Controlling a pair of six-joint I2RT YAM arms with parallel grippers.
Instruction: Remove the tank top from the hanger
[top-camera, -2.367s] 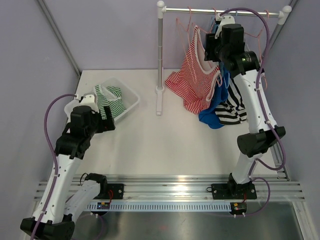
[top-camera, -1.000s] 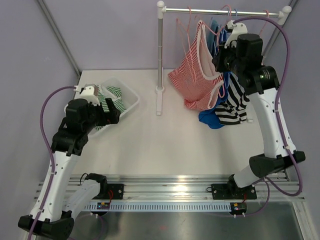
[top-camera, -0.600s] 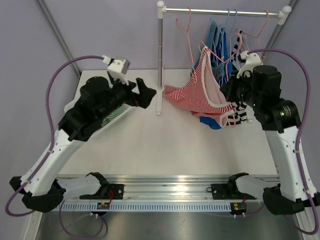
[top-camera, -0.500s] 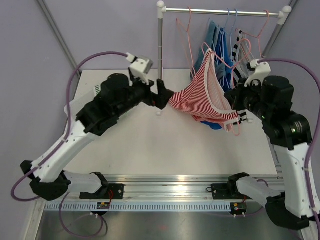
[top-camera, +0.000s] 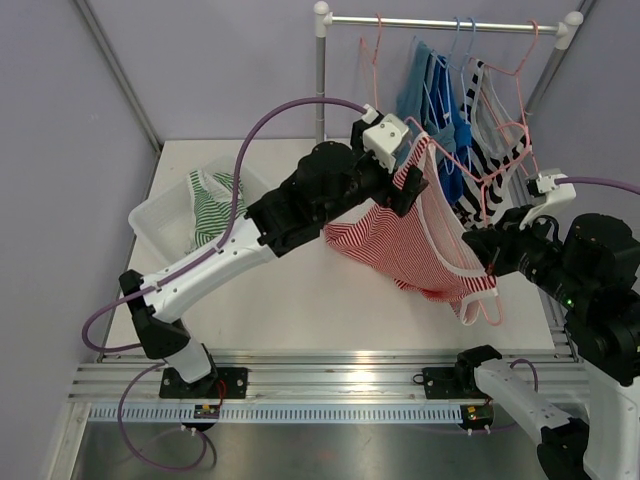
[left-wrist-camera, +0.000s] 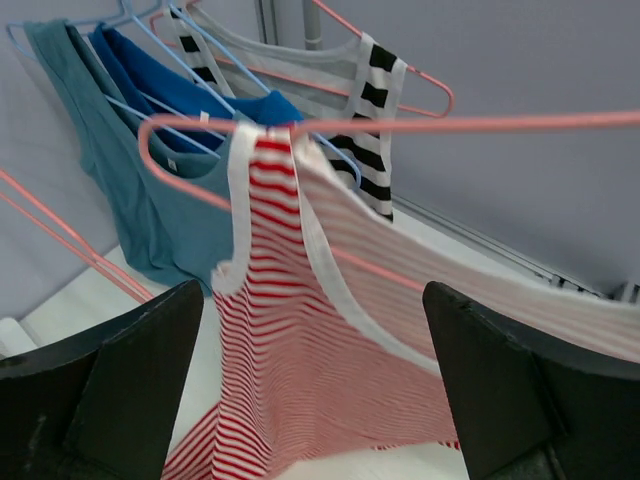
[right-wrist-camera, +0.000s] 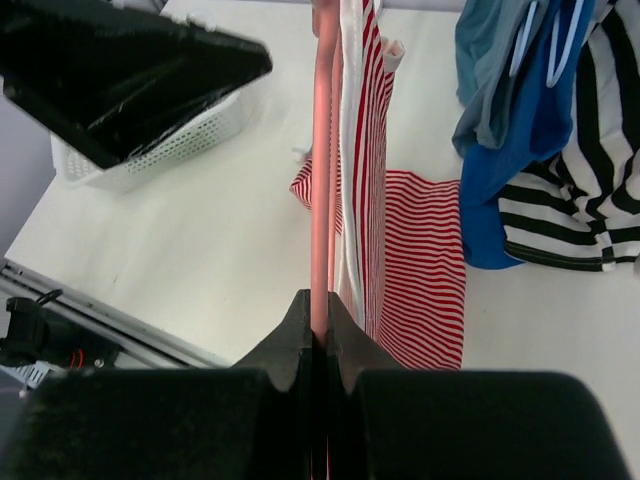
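The red-and-white striped tank top (top-camera: 420, 240) hangs on a pink wire hanger (top-camera: 497, 310), off the rail and tilted over the right half of the table. My right gripper (top-camera: 482, 248) is shut on the hanger's wire (right-wrist-camera: 321, 150), and the top (right-wrist-camera: 420, 260) drapes just left of it. My left gripper (top-camera: 405, 185) is open at the top's upper strap. In the left wrist view its black fingers (left-wrist-camera: 130, 390) stand wide on either side of the striped cloth (left-wrist-camera: 290, 330) without touching it, and the hanger bar (left-wrist-camera: 450, 124) crosses above.
Teal, blue and black-and-white striped tops (top-camera: 445, 100) hang on the rack rail (top-camera: 440, 20) behind. The rack post (top-camera: 320, 70) stands at centre back. A white basket (top-camera: 150, 215) at the left holds a green striped garment (top-camera: 210, 205).
My left arm swung from the basket across to the red striped top. My right arm pulled the hanger and top off the rail, down toward the front right.
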